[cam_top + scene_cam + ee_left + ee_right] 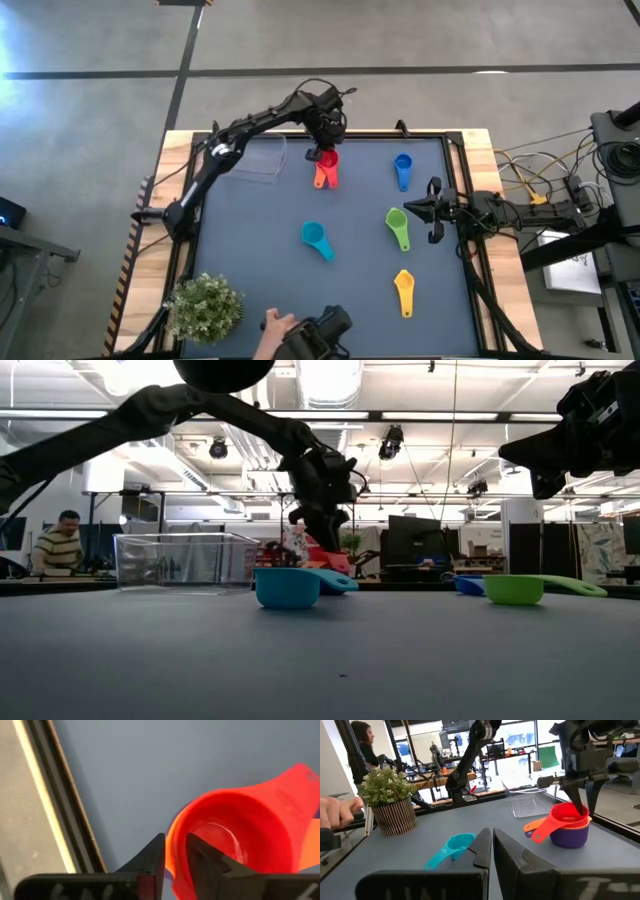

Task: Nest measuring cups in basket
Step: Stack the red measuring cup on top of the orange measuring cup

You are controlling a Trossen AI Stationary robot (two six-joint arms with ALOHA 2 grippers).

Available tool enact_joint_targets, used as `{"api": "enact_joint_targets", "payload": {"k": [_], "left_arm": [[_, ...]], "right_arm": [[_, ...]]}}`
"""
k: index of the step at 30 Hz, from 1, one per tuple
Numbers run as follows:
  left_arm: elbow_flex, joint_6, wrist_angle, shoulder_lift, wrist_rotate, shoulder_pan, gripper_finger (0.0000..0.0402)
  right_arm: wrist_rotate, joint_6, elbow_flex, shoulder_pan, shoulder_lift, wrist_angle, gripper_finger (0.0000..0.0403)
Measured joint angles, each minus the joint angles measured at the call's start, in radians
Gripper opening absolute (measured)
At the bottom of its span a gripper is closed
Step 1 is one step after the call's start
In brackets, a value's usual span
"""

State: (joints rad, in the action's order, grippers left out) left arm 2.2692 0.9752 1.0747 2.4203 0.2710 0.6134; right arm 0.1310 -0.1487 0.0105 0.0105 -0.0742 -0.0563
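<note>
From above, your left gripper (325, 140) reaches to the upper middle of the frame, over the red cup (326, 160), which sits on a small stack with an orange handle (320, 178) poking out beneath; both handles run down the frame, the stack's long axis roughly vertical there. The basket (262, 160) lies just left of the stack, and blue (402, 167), green (397, 224), teal (316, 238) and yellow (403, 289) cups are scattered at centre and right. Your right gripper (432, 210) waits at the right edge, pincers apart, beside the green cup. At table level, the left gripper (322, 510) hangs above centre, the basket (180, 560) to its left, the teal cup (288, 587) in front. In your left wrist view the fingers (150, 857) straddle the red cup's (235, 835) rim, one inside the bowl, one outside. From the right wrist, the red cup (568, 817) rests in the orange one (536, 825) atop a purple cup (570, 837), handles pointing left in the frame toward the plant (390, 800). The risk, as judged: a thin rim pinch could let the red cup swivel or slip on lifting, or drag the nested cups up and drop them short of the basket.
</note>
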Motion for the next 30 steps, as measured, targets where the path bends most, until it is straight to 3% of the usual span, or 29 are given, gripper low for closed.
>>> {"api": "enact_joint_targets", "payload": {"k": [10,30], "left_arm": [[0.038,-0.058,0.021,-0.009,0.005,0.015,0.0109],[0.035,-0.183,0.140,-0.085,0.010,0.022,0.0065]], "right_arm": [[0.000,0.000,0.000,0.000,0.000,0.000,0.0009],[0.000,0.000,0.000,0.000,0.000,0.000,0.0009]]}}
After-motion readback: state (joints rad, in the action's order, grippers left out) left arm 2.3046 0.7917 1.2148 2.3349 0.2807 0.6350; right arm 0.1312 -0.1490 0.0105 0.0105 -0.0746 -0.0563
